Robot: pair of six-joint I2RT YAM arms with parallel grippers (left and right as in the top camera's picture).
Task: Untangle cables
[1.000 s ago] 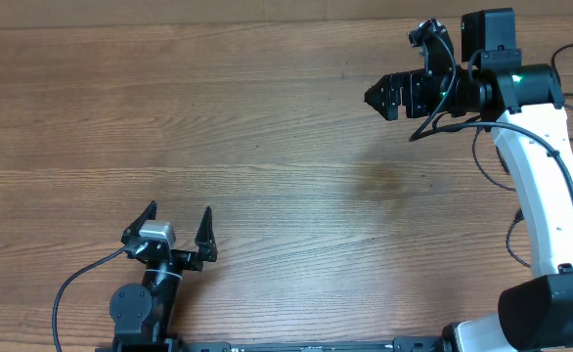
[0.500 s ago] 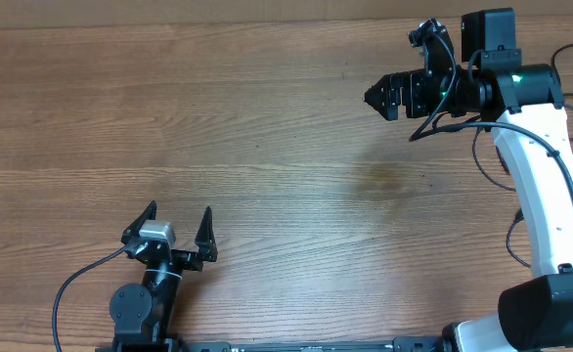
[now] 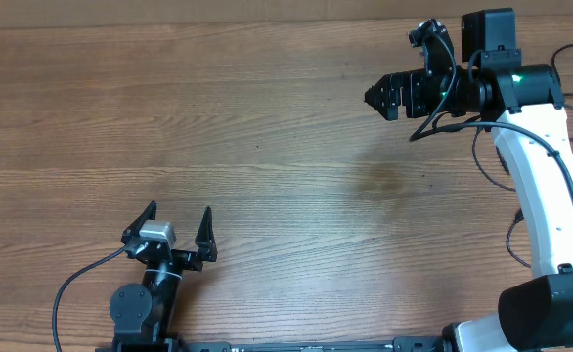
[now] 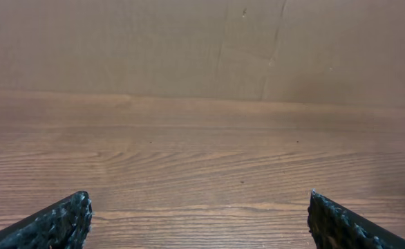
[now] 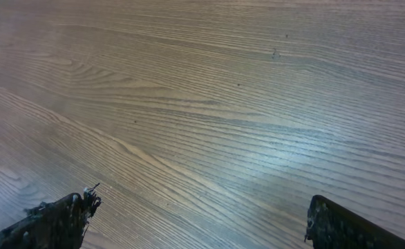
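Observation:
Cables show in the overhead view; only bare wood lies before both wrist cameras. My left gripper (image 3: 179, 217) sits low at the table's front left, pointing away from its base, fingers spread wide with nothing between them. In the left wrist view the left gripper (image 4: 198, 198) frames bare wood and a brown back wall. My right gripper (image 3: 373, 96) hangs over the far right of the table, pointing left. In the right wrist view the right gripper (image 5: 199, 200) is open over bare wood grain, holding nothing.
The wooden table (image 3: 267, 127) fills the overhead view. The white right arm (image 3: 546, 186) rises along the right edge, with thicker dark wires (image 3: 484, 156) looping beside it. A black wire (image 3: 76, 284) curves away from the left gripper's camera.

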